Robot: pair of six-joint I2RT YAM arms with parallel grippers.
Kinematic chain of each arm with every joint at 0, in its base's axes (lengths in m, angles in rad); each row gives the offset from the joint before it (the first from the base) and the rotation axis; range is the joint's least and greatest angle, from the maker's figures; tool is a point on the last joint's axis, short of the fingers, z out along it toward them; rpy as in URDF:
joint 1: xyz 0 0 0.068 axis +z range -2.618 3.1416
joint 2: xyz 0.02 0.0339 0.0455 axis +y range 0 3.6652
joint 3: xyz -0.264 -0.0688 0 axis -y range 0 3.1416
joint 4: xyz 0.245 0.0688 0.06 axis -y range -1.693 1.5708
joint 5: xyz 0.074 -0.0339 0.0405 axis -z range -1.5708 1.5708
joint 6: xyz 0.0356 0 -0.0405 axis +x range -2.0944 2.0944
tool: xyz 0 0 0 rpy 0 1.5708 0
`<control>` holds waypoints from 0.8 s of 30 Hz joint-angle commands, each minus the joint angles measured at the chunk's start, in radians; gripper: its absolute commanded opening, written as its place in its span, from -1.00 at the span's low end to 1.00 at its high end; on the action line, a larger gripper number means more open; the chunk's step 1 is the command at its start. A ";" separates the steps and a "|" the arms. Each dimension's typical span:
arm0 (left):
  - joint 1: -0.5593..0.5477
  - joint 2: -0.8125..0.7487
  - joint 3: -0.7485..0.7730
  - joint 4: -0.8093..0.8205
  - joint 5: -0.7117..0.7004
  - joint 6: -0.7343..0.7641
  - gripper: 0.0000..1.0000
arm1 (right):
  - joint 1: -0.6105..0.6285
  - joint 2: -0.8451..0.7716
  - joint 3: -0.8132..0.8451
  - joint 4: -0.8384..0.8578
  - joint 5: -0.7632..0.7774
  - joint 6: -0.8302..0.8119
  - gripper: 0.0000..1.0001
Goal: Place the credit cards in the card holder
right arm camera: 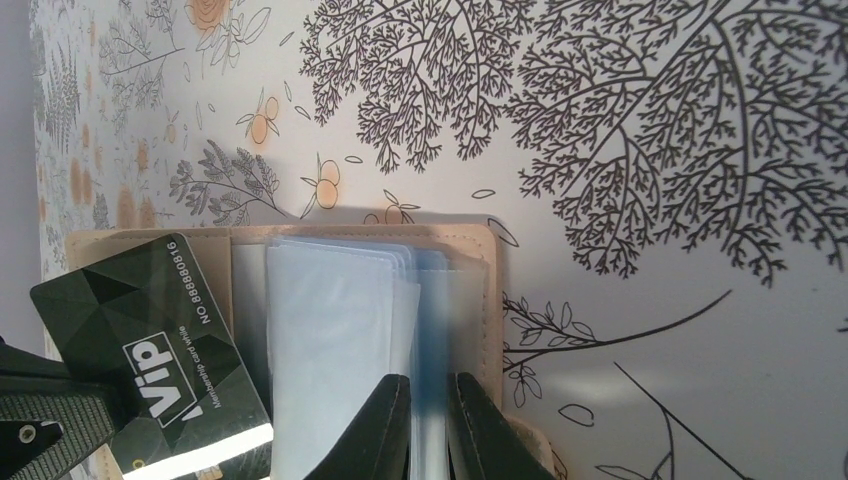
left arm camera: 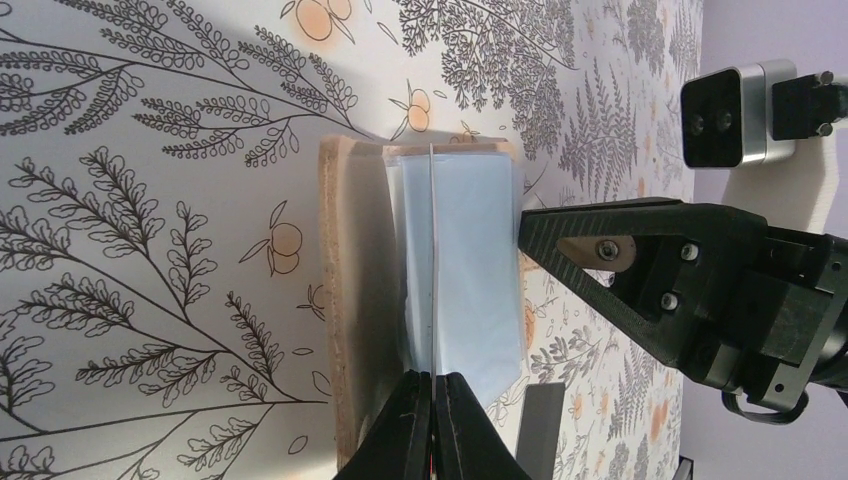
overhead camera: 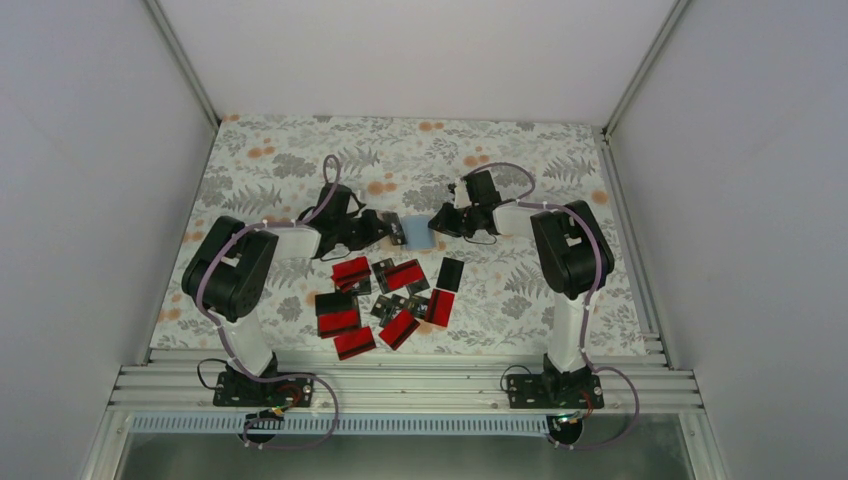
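Mid-bench (overhead camera: 280,160), the card holder (overhead camera: 418,232) lies open between the arms. The right gripper (right arm camera: 430,400) is pinched shut on its pale blue sleeves, parting them. The left gripper (left arm camera: 432,400) is clamped on a thin edge-on sheet, apparently the black VIP card (right arm camera: 150,350), at the holder. No card visibly seated. The other credit cards (overhead camera: 390,300) lie scattered nearer the bases; nearly all the job is left.

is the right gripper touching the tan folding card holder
Touching. Right wrist view: the right gripper pinches pale blue sleeves of the tan folding card holder between its fingers.
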 commanded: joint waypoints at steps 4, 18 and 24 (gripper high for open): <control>0.003 0.019 -0.006 0.057 0.038 -0.031 -0.95 | 0.009 0.040 -0.037 -0.125 0.051 -0.003 -0.76; 0.003 0.031 -0.025 0.075 0.035 -0.054 -0.95 | 0.010 0.036 -0.043 -0.127 0.054 -0.006 -0.77; 0.003 0.027 -0.063 0.112 0.018 -0.099 -0.95 | 0.010 0.034 -0.051 -0.122 0.054 0.003 -0.76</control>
